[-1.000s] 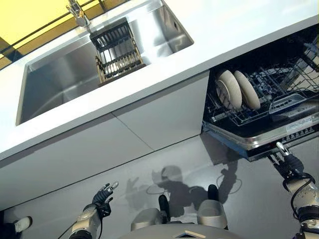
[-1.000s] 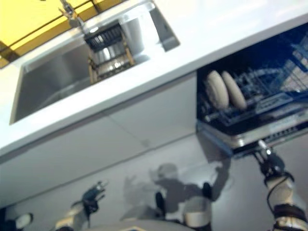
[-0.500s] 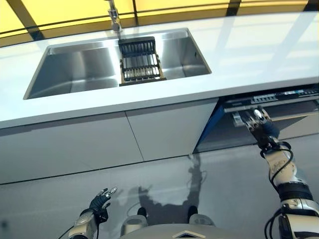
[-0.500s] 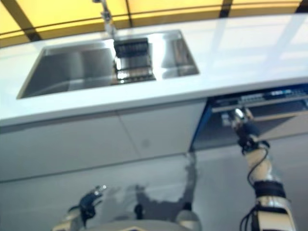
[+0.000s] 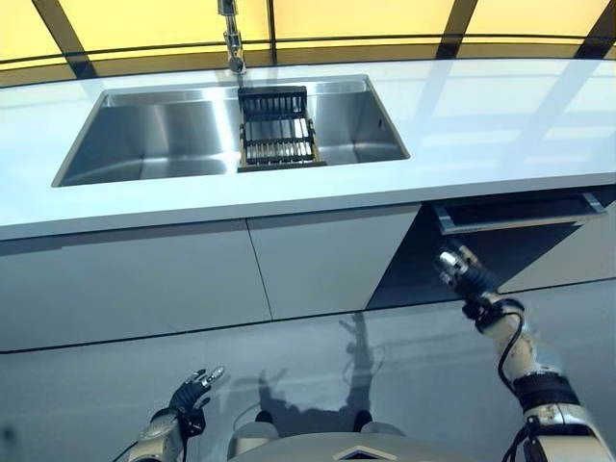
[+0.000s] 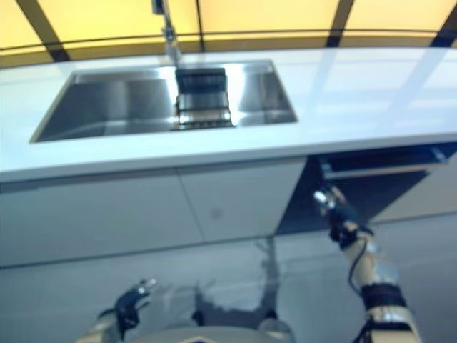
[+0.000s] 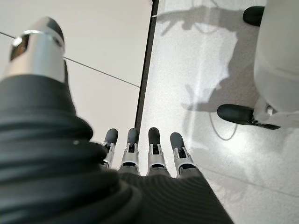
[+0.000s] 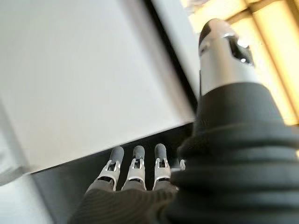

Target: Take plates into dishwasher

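**Below the counter: both hands empty, dishwasher closed**

At far left, low by the floor (image 5: pixel 115 385), the left hand (image 5: pixel 190 393) hangs in front of the white cabinet fronts (image 5: pixel 173 279). Its wrist view shows the fingers (image 7: pixel 154 144) straight and side by side, thumb apart, nothing between them; they touch nothing.

On the white counter (image 5: pixel 481 125) sits a steel sink (image 5: pixel 154 144), a faucet (image 5: pixel 231 38) at its back edge. Inside the basin, right of centre, stands a dark dish rack (image 5: pixel 277 140) with a row of upright tines. No plate can be made out in the rack or elsewhere in the basin.

Further right, under the counter edge, is the dishwasher (image 5: pixel 510 214). Its dark closed door and steel handle show; its inside is hidden, so any plates in it cannot be seen. No plate is visible in any view.

At right, the right hand (image 5: pixel 460 274) is raised in front of the dishwasher's dark door, below the handle. Its wrist view shows the fingers (image 8: pixel 135 165) extended and relaxed, thumb held apart, against the dark door and a pale panel. They grasp nothing; whether the fingertips touch the dishwasher cannot be told.
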